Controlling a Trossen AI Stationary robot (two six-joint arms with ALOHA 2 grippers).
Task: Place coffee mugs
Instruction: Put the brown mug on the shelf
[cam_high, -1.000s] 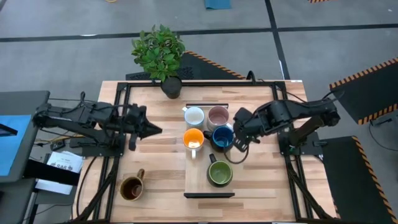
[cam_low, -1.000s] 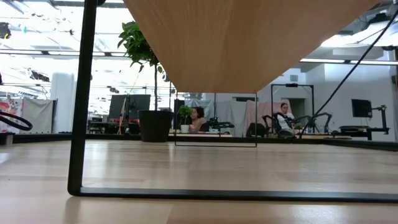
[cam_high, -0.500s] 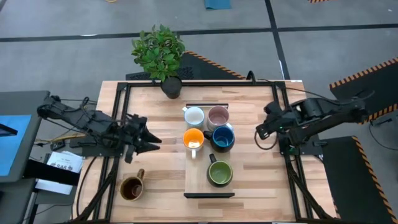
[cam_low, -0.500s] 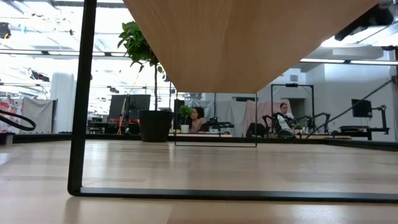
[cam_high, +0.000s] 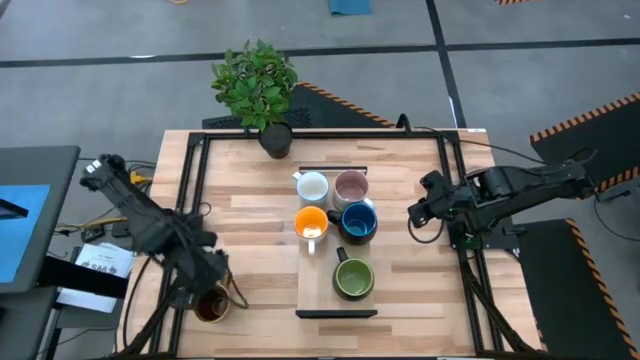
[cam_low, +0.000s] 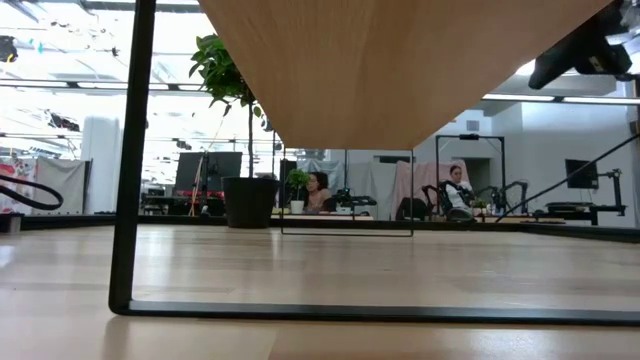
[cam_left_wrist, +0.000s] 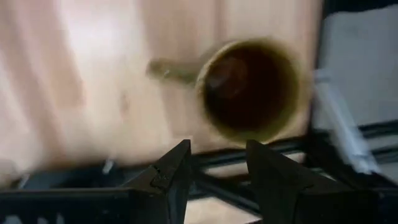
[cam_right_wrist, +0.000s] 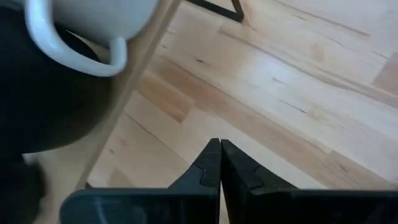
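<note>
Five coffee mugs stand on a raised wooden board (cam_high: 318, 262) at the table's middle: white (cam_high: 313, 186), pinkish (cam_high: 351, 186), orange (cam_high: 311, 222), dark blue (cam_high: 359, 222) and green (cam_high: 353, 279). A glossy brown mug (cam_high: 210, 306) stands upright on the table near its near left corner. My left gripper (cam_high: 214, 282) hovers over it, pointing down. In the left wrist view the brown mug (cam_left_wrist: 249, 90) lies just beyond the open left gripper (cam_left_wrist: 217, 167), handle (cam_left_wrist: 169, 70) to one side. My right gripper (cam_high: 414, 212) is shut above bare table right of the board, holding nothing.
A potted plant (cam_high: 258, 85) stands at the far edge. Black frame rails (cam_high: 190, 180) run along the table's left and right sides. A pale mug's handle (cam_right_wrist: 74, 56) shows in the right wrist view. Bare wood lies between the board and the rails.
My left gripper has swung from the table's left middle toward the near edge and tipped down over the brown mug. My right gripper has drawn back from the dark blue mug toward the table's right edge. The mugs have stayed in place.
</note>
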